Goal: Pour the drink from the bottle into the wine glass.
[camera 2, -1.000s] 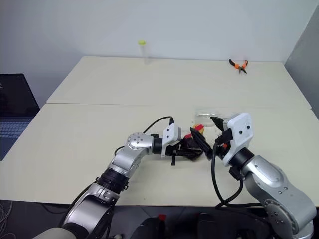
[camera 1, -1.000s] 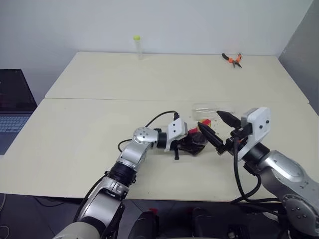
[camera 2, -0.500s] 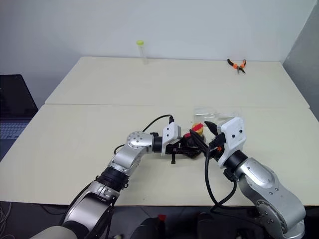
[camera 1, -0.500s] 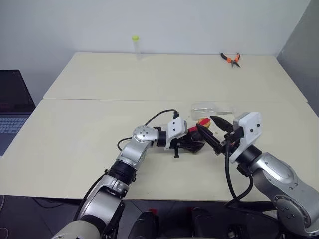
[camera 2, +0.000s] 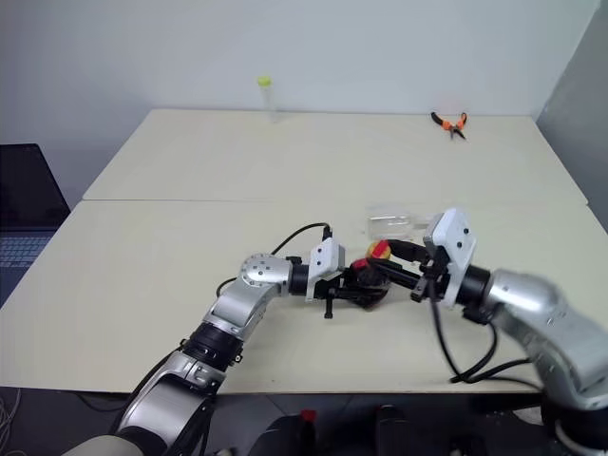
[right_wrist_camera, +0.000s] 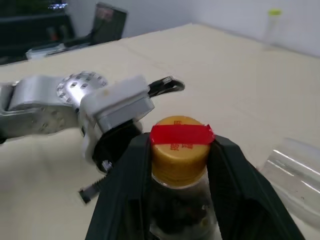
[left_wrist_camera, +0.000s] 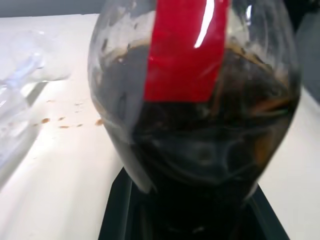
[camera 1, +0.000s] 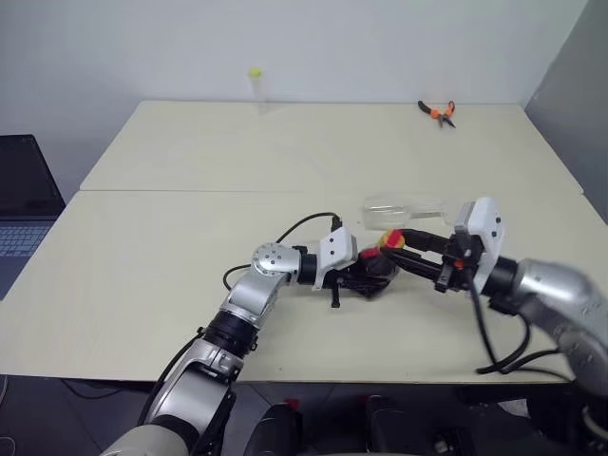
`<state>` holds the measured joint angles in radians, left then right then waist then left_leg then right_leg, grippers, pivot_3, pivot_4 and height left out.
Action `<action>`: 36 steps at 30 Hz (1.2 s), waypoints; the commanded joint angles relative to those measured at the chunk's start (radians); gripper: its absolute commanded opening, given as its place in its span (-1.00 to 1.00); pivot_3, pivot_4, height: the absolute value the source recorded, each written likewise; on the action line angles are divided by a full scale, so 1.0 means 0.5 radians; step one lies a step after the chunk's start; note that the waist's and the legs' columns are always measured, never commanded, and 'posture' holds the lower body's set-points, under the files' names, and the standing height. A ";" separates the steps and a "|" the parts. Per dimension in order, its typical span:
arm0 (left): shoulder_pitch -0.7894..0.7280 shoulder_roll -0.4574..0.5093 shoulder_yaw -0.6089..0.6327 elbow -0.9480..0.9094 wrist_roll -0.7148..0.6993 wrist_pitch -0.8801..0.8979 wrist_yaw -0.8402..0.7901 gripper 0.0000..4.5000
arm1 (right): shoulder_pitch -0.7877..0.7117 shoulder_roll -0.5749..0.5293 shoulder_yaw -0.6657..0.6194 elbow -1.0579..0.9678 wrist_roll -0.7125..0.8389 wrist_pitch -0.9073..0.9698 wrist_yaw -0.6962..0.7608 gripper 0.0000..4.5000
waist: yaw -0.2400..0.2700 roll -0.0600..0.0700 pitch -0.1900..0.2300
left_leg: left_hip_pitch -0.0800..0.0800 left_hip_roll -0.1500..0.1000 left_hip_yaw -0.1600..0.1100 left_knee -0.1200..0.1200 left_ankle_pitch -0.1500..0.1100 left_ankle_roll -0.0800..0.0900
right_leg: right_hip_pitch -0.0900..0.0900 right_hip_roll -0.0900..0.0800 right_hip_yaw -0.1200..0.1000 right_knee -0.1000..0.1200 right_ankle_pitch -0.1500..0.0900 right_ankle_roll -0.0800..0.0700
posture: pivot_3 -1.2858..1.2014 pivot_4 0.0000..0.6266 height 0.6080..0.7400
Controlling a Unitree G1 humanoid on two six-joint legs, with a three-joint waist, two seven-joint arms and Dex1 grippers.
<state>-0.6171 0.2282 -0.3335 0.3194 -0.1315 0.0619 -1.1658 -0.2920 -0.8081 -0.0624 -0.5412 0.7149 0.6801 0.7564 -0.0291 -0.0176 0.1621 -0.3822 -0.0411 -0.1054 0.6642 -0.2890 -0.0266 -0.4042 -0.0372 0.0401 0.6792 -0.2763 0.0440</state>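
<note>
The left gripper was clamped on the bottle at its belly, holding it upright near the table's front edge, drink still inside. The right gripper had its fingers closed against the cap. Step in hand, by judgement: uncapping; next calls for twisting the cap off. The glass lay on its side just behind and would need righting before pouring. Farther back were a tube and pliers, a laptop at left; none obstructed.
</note>
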 commanded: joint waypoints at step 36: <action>-0.047 -0.067 0.050 -0.040 -0.073 -0.038 0.081 -0.70 | 0.319 0.619 -0.125 -0.526 -0.330 0.010 -0.983 1.00 | 0.039 0.004 0.004 | -0.003 -0.001 -0.002 0.001 0.004 -0.006 | -0.002 -0.003 -0.001 0.001 0.000 0.000 | 0.03 -0.52 1.00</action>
<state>-0.6144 0.1989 -0.3268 0.3249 -0.1535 0.0754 -1.1228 -0.1441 -0.4815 -0.0880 -0.8008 0.5674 0.7063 0.2520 -0.0097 -0.0156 0.1642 -0.3839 -0.0415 -0.1067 0.6649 -0.2879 -0.0280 -0.4052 -0.0385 0.0393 0.6795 -0.2764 0.0441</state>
